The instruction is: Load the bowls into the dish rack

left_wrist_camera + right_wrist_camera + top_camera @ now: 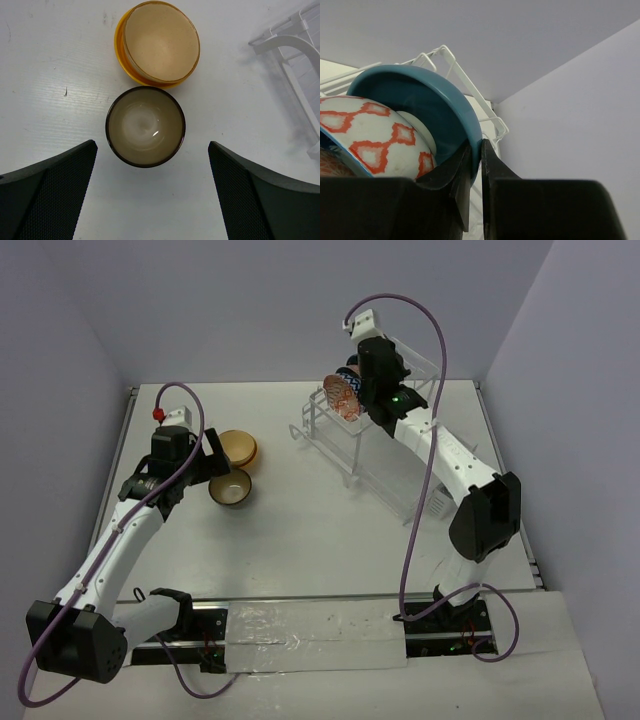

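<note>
Right gripper pinches blue bowl by rim atop dish rack: seating step; next, release cleanly. Left gripper wide open, empty, left of rack.

A white worktop lies beneath me, scuffed with faint grey streaks and marked by one small dark speck. Pale lavender walls close it in at the back and on both sides, and two of them meet in a seam ahead of me. At the near edge, a crinkled clear sheet lies across a black rail.
</note>
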{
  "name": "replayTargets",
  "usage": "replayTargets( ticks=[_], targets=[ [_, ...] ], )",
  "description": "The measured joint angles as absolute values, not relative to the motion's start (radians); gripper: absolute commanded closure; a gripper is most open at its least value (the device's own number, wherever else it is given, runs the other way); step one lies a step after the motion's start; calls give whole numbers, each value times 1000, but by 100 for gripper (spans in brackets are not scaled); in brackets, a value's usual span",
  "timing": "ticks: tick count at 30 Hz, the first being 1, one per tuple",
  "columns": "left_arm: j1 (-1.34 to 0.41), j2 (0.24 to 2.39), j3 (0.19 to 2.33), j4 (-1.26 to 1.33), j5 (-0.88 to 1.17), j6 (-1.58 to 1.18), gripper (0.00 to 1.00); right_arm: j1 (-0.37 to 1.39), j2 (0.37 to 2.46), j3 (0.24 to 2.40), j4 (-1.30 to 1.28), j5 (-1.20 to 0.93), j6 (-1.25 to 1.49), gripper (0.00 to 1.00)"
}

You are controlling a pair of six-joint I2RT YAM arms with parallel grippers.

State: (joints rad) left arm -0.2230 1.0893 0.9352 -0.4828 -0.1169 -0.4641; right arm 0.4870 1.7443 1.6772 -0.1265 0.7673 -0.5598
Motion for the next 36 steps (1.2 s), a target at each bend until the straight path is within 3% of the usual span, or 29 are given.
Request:
replayTargets(
  ticks=[17,36],
  targets=[
    [-221,1089,935,-482,-116,-464,1,528,1714,1625,-96,778,-641,76],
    [-217,1089,935,-482,-109,-464,1,554,1697,1625,-92,772,-674,59]
  ],
)
